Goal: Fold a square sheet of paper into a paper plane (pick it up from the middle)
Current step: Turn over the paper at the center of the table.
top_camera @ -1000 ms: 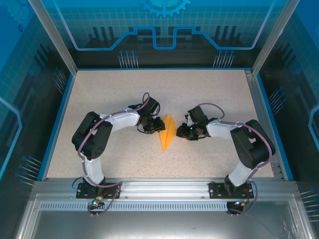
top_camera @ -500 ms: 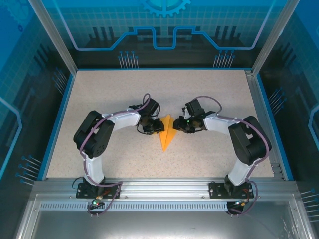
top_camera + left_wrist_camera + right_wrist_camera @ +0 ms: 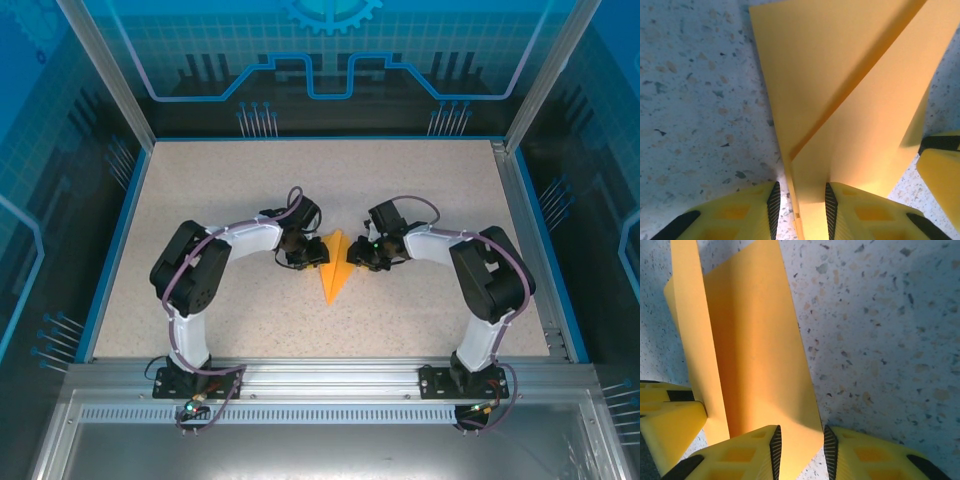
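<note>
Where the two arms meet at mid-table lies one plane (image 3: 334, 268): orange-yellow paper folded to a narrow dart, resting on the speckled table (image 3: 420, 190) with its sharpest point toward the near edge. Left gripper (image 3: 312, 256): low at the plane's left flank, at its edge in the top view. Right gripper (image 3: 357, 258): low at the right flank, directly opposite, with the plane between the two. Left wrist view: jaws a narrow gap apart, not clamped. A fold of the plane (image 3: 850, 100) stands in the gap against the pad (image 3: 829, 205) on that view's right, with bare table showing between the paper and the other pad. Beyond the fingertips a wing lifts along a long diagonal crease. A yellow finger (image 3: 940, 170) of the right gripper sits at that view's right edge, just beside the paper. Right wrist view: jaws also a narrow gap apart. A corner of a flat panel of the plane (image 3: 755, 350) lies in the gap, reaching about to the pad (image 3: 827, 445) on the view's right; whether it touches either pad cannot be told. A raised strip of paper stands left of the panel, with a finger (image 3: 670, 425) of the left gripper just beside its base.
</note>
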